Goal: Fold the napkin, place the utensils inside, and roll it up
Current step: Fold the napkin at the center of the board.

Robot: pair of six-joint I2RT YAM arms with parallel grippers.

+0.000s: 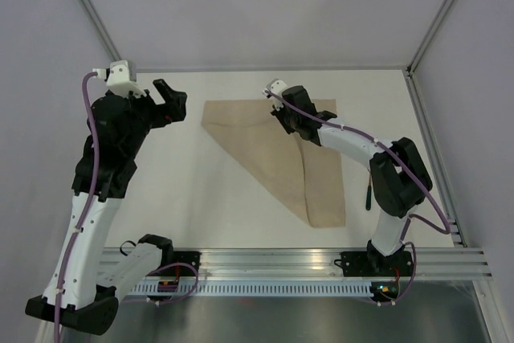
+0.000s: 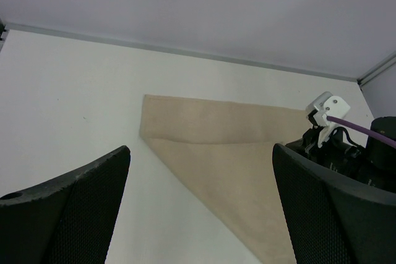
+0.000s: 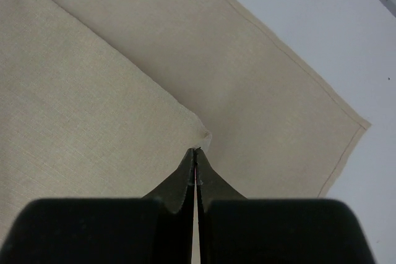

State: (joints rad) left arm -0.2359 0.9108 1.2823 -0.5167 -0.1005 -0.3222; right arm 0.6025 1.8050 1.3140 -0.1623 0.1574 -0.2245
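The right jaws are pressed shut, and their tips meet on the loose corner of the upper layer of the napkin (image 3: 93, 91), which looks pinched between them low over the cloth. The left jaws stand wide apart and hold nothing, hanging above the bench (image 1: 185, 198) just off the napkin's far left corner.

The step in hand looks like the fold, since a flap lies across the cloth on a diagonal crease. To do it well, I would set the pinched corner down flat where the edges line up. I would let go only once it rests, then lift straight up so the layer is not dragged back. The free left jaws could pin the far left corner if the cloth slides.

The napkin is plain tan woven cloth with a stitched hem, lying flat on the middle-right of the bench. Its long point reaches toward the near edge. The fork (image 1: 369, 197) shows only as a slim dark handle just beside the napkin's right edge, partly behind the right arm (image 1: 353, 140)
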